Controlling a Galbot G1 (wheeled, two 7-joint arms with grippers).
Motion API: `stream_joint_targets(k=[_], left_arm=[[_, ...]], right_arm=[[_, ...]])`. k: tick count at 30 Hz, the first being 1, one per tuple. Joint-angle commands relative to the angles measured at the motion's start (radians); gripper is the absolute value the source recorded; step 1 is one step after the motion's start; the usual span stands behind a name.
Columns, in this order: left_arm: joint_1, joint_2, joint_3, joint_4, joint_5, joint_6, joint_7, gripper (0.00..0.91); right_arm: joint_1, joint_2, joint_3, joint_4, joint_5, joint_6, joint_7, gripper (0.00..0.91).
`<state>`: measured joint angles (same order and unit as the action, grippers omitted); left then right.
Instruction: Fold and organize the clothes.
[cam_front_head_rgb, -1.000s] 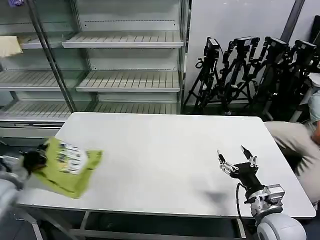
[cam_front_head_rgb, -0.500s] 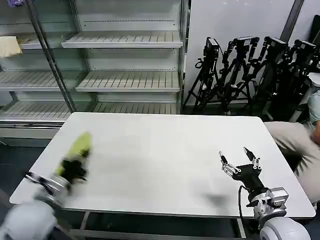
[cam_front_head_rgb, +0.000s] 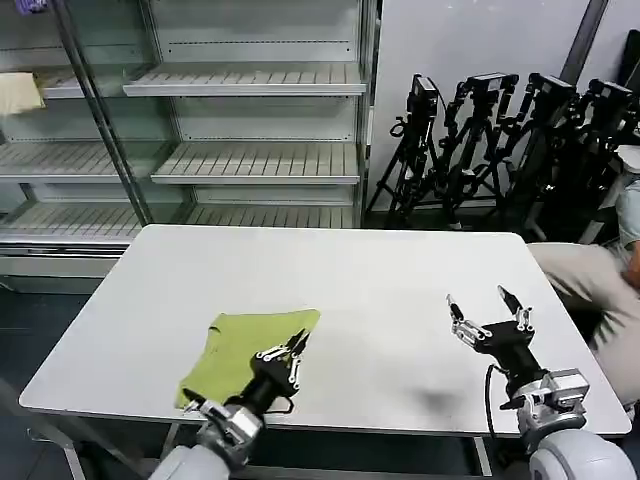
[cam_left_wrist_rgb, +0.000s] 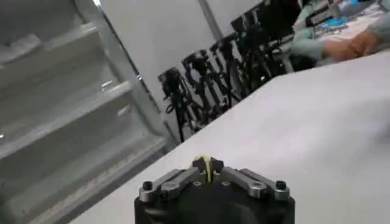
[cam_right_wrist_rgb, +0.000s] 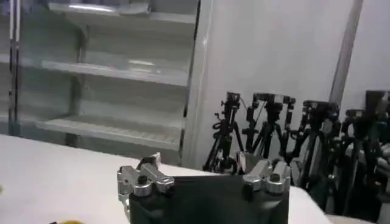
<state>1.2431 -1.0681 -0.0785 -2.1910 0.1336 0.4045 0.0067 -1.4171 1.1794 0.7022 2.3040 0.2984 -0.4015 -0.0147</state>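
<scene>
Lying folded on the near left part of the white table (cam_front_head_rgb: 400, 290), one lime yellow-green T-shirt (cam_front_head_rgb: 235, 350) shows no print. The left gripper (cam_front_head_rgb: 297, 345) sits at its right edge, fingers pinched nearly together on a sliver of the yellow-green fabric, seen between them in the left wrist view (cam_left_wrist_rgb: 206, 167). The right gripper (cam_front_head_rgb: 488, 311) hovers over the table's right side, well apart from the shirt, fingers spread wide and holding nothing. Behind stand the empty shelves (cam_front_head_rgb: 250, 160) and several black tripods (cam_front_head_rgb: 500, 130).

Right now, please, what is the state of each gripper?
Left gripper: jaws shut on the T-shirt, at the table's near edge.
Right gripper: jaws open, holding nothing, above the table's right side.
</scene>
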Motion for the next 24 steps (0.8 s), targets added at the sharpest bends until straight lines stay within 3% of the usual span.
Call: stream_joint_targets(k=[1,11,16,17,18,24], left_arm=[[-0.291,-0.118,0.178,0.212,0.028,-0.028,0.012,0.01],[-0.329,-0.192,0.297,0.3,0.06,-0.104,0.047,0.01],[-0.338,-0.204,0.332,0.304,0.044,-0.1,0.05,0.03],[-0.333,-0.2,0.335,0.294,0.027,-0.094,0.046,0.121],[-0.328,-0.194,0.341,0.278,0.0,-0.079,0.033,0.907],[-0.254,-0.132,0.282,0.139,-0.354,-0.086,-0.033,0.907]], right_arm=[[0.077,-0.035,0.045,0.007,0.007,-0.014,0.006,0.907],[0.085,-0.019,0.026,0.004,0.007,-0.011,0.032,0.907],[0.088,-0.023,0.039,0.004,0.014,-0.013,0.035,0.907],[0.09,-0.025,0.042,0.002,0.015,-0.014,0.035,0.907],[0.092,-0.027,0.047,-0.001,0.015,-0.015,0.035,0.907],[0.136,-0.038,0.075,-0.09,0.018,-0.038,0.028,0.907]])
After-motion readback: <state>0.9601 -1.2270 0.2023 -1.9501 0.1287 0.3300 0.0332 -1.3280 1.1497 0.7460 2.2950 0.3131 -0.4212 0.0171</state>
